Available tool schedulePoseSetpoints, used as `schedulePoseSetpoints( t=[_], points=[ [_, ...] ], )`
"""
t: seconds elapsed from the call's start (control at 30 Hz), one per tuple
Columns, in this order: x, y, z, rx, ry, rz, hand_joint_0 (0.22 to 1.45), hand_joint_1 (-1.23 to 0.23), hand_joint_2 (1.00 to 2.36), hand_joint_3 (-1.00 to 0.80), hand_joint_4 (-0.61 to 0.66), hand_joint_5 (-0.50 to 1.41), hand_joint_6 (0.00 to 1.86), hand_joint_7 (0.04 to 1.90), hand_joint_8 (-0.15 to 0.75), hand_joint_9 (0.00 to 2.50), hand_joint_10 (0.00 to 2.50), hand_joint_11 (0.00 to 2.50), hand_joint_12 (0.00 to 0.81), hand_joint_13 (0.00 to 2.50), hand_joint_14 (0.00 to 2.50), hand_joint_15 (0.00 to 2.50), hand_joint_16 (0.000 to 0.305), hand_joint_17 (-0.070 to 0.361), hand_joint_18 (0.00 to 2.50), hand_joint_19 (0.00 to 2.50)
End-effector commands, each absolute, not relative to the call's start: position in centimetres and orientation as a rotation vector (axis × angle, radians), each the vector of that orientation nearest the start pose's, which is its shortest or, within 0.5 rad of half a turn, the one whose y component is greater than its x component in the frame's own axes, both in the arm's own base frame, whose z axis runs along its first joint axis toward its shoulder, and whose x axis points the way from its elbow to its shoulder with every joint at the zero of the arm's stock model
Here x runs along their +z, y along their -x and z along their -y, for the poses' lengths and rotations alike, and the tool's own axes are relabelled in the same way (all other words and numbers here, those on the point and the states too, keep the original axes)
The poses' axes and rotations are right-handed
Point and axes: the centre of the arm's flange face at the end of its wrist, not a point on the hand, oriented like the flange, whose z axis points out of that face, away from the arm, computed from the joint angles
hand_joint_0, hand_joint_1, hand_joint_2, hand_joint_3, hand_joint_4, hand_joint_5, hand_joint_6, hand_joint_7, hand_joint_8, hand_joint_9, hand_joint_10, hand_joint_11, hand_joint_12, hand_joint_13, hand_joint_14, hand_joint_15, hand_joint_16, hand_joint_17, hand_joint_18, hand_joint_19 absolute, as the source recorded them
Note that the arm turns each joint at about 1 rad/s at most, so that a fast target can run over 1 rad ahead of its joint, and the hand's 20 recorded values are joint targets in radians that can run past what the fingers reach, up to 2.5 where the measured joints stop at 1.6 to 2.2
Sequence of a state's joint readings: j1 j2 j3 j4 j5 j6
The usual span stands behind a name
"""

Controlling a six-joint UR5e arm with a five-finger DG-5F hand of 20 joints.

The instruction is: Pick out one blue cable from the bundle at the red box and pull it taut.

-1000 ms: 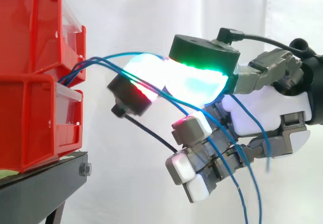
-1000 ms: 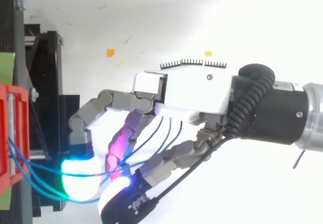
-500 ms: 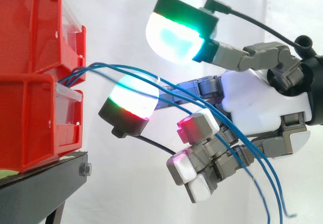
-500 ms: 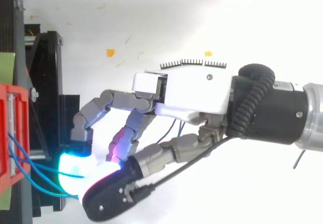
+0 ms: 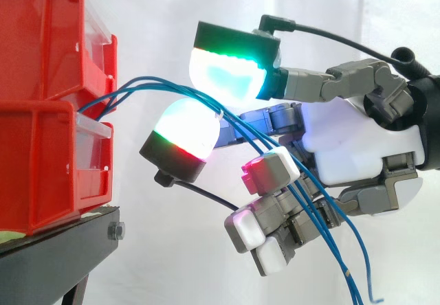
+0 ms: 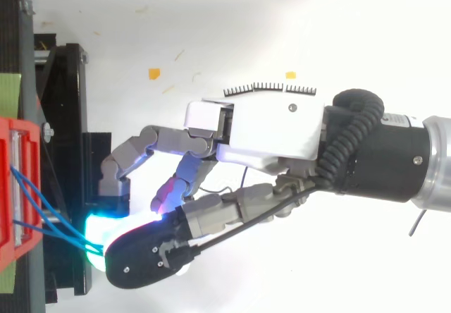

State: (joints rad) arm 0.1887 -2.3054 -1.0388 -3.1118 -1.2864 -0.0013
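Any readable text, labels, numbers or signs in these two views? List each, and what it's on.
Readable text: none in either view.
Too small to read: print on the white sticker on the black wrist.
Not text: the row of black tick marks along the white back of the hand, with no digits beside them.
No markings visible: the red bins, the blue cables.
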Motion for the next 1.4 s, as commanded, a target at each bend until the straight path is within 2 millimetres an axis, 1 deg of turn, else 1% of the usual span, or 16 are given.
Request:
schedulePoseSetpoints(
  t=[0.0, 0.17, 0.33, 0.37, 0.4, 0.47, 0.63, 0.73, 0.83, 0.9, 1.0, 1.07, 1.13, 1.23, 1.27, 1.37],
  points=[
    [28.36, -76.28, 1.84, 1.022, -1.344, -1.28, 0.59, -0.6, 1.01, -0.31, -0.03, -0.1, 0.85, 0.9, 0.292, 1.26, 0.03, 0.84, 0.376, 0.92, 0.02, 0.65, 0.05, 0.112, 0.7, 0.68],
    [28.43, -76.31, 1.84, 1.025, -1.344, -1.278, 0.59, -0.64, 1.01, -0.26, -0.01, -0.1, 0.86, 0.9, 0.293, 1.27, 0.03, 0.85, 0.386, 0.93, 0.02, 0.65, 0.052, 0.117, 0.73, 0.66],
    [28.44, -76.33, 1.82, 1.026, -1.342, -1.279, 0.59, -0.69, 1.01, -0.25, 0.01, -0.12, 0.88, 0.85, 0.297, 1.24, 0.03, 0.86, 0.387, 0.93, 0.02, 0.65, 0.052, 0.118, 0.73, 0.65],
    [28.36, -76.28, 1.83, 1.024, -1.343, -1.281, 0.59, -0.69, 1.01, -0.28, 0.01, -0.12, 0.88, 0.85, 0.29, 1.24, 0.03, 0.86, 0.381, 0.92, 0.03, 0.65, 0.051, 0.114, 0.72, 0.67],
    [28.44, -76.33, 1.82, 1.027, -1.343, -1.278, 0.58, -0.7, 1.01, -0.36, 0.01, -0.12, 0.88, 0.84, 0.291, 1.23, 0.03, 0.86, 0.382, 0.92, 0.03, 0.65, 0.051, 0.116, 0.73, 0.67],
    [28.37, -76.3, 1.83, 1.025, -1.342, -1.28, 0.56, -0.67, 1.0, -0.43, 0.01, -0.12, 0.88, 0.83, 0.293, 1.24, 0.03, 0.84, 0.385, 0.92, 0.03, 0.65, 0.052, 0.117, 0.75, 0.66],
    [28.36, -76.28, 1.84, 1.022, -1.344, -1.28, 0.58, -0.65, 1.0, -0.46, 0.01, -0.11, 0.88, 0.85, 0.291, 1.27, 0.03, 0.86, 0.375, 0.93, 0.03, 0.64, 0.052, 0.116, 0.76, 0.66],
    [28.43, -76.31, 1.82, 1.025, -1.342, -1.28, 0.6, -0.65, 1.01, -0.43, 0.0, -0.11, 0.88, 0.85, 0.29, 1.27, 0.03, 0.86, 0.378, 0.94, 0.02, 0.64, 0.051, 0.114, 0.76, 0.66],
    [28.36, -76.28, 1.83, 1.024, -1.343, -1.281, 0.61, -0.69, 1.01, -0.36, -0.02, -0.11, 0.89, 0.86, 0.291, 1.27, 0.03, 0.87, 0.374, 0.94, 0.02, 0.64, 0.051, 0.114, 0.76, 0.66],
    [28.37, -76.3, 1.83, 1.025, -1.342, -1.28, 0.61, -0.75, 1.01, -0.28, -0.01, -0.11, 0.89, 0.9, 0.292, 1.27, 0.03, 0.87, 0.38, 0.94, 0.03, 0.64, 0.051, 0.114, 0.76, 0.65],
    [28.43, -76.31, 1.82, 1.025, -1.342, -1.28, 0.61, -0.81, 1.02, -0.2, 0.01, -0.11, 0.9, 0.9, 0.302, 1.26, 0.03, 0.88, 0.384, 0.94, 0.02, 0.64, 0.052, 0.118, 0.77, 0.65],
    [28.43, -76.31, 1.82, 1.025, -1.342, -1.28, 0.64, -0.85, 1.02, -0.18, -0.01, -0.12, 0.91, 0.92, 0.294, 1.24, 0.03, 0.87, 0.378, 0.93, 0.02, 0.64, 0.051, 0.115, 0.76, 0.64],
    [28.43, -76.31, 1.82, 1.025, -1.342, -1.28, 0.65, -0.86, 1.02, -0.2, -0.03, -0.12, 0.92, 0.91, 0.288, 1.23, 0.03, 0.89, 0.375, 0.92, 0.03, 0.65, 0.05, 0.113, 0.75, 0.65],
    [28.36, -76.28, 1.83, 1.024, -1.343, -1.281, 0.72, -0.9, 1.02, -0.28, -0.09, -0.13, 0.93, 0.92, 0.279, 1.2, 0.03, 0.88, 0.37, 0.91, 0.03, 0.64, 0.05, 0.112, 0.74, 0.64],
    [28.36, -76.28, 1.83, 1.024, -1.343, -1.281, 0.75, -0.91, 1.01, -0.33, -0.13, -0.13, 0.93, 0.96, 0.281, 1.2, 0.03, 0.88, 0.369, 0.9, 0.03, 0.64, 0.049, 0.111, 0.74, 0.64],
    [28.36, -76.28, 1.83, 1.024, -1.343, -1.281, 0.79, -0.9, 1.0, -0.47, -0.18, -0.13, 0.93, 0.99, 0.277, 1.2, 0.04, 0.88, 0.365, 0.89, 0.03, 0.63, 0.049, 0.11, 0.73, 0.62]
  ],
)
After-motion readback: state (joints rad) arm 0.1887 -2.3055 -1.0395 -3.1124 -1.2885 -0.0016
